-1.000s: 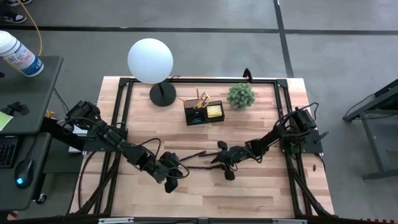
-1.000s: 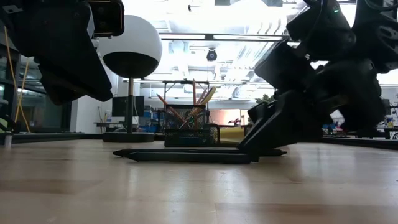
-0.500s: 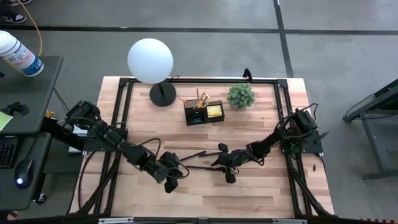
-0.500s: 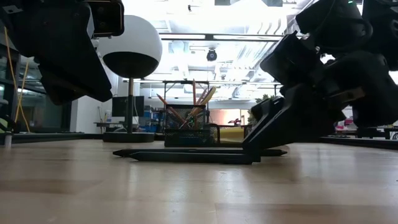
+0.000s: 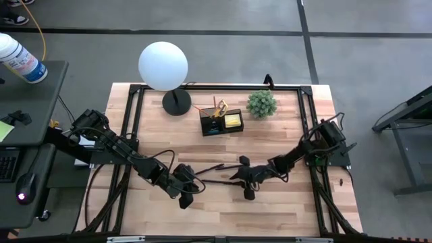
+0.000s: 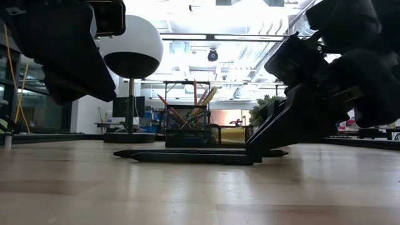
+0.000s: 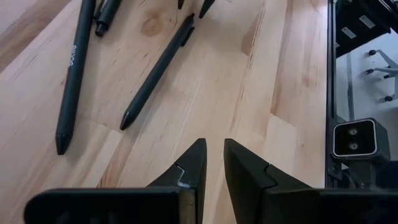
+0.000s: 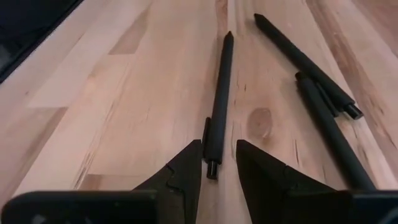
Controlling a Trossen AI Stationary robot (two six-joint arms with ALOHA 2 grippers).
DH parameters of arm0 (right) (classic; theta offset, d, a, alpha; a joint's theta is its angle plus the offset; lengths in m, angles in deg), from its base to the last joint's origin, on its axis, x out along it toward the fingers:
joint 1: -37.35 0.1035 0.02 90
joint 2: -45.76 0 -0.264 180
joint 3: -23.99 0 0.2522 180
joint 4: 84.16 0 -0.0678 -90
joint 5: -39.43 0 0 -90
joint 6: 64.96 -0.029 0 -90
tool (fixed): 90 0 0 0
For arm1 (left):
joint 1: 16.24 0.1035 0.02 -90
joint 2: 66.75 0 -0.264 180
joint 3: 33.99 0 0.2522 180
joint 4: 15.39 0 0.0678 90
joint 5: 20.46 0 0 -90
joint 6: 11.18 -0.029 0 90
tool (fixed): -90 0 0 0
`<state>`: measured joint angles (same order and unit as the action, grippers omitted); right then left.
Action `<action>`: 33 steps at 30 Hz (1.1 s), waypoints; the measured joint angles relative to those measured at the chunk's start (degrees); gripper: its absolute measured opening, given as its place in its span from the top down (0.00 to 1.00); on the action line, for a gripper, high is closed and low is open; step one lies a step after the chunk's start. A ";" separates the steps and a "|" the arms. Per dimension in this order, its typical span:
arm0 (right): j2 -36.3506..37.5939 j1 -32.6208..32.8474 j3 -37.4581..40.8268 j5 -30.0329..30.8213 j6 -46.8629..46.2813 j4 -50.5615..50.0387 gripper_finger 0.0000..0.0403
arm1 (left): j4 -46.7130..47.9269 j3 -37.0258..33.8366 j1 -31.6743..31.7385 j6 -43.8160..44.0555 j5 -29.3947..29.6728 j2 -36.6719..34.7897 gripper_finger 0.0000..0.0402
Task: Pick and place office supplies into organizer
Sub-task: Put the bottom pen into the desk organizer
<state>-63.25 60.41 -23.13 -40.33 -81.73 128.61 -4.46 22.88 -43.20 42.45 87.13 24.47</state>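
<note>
straddling dark pen end, right hand fingers apart; left hand narrowly apart, empty.

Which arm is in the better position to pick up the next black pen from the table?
Right. Its gripper already has a black pen between its open fingers. The left gripper points at bare wood beside the pens.

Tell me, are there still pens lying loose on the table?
Yes, three dark pens lie on the wooden table in the right wrist view, outside the organizer.
</note>
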 joint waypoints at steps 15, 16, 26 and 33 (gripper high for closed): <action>-2.54 1.50 -3.53 2.99 -1.24 -1.12 0.75 | 0.03 0.00 0.00 0.00 1.51 0.00 0.88; -3.12 1.50 -4.20 2.94 -1.24 -1.50 0.75 | 0.04 0.00 0.00 0.00 1.51 0.00 0.88; -4.35 1.53 -7.10 5.93 -4.30 -8.04 0.75 | 0.02 0.00 -0.02 -1.11 1.25 0.00 0.88; -5.85 2.35 -7.34 7.09 -6.16 -9.46 0.80 | 0.11 0.00 0.00 -2.84 1.36 0.00 0.88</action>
<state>-69.10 62.76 -30.48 -33.24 -87.89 119.15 -4.35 22.88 -43.20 39.61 88.49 24.47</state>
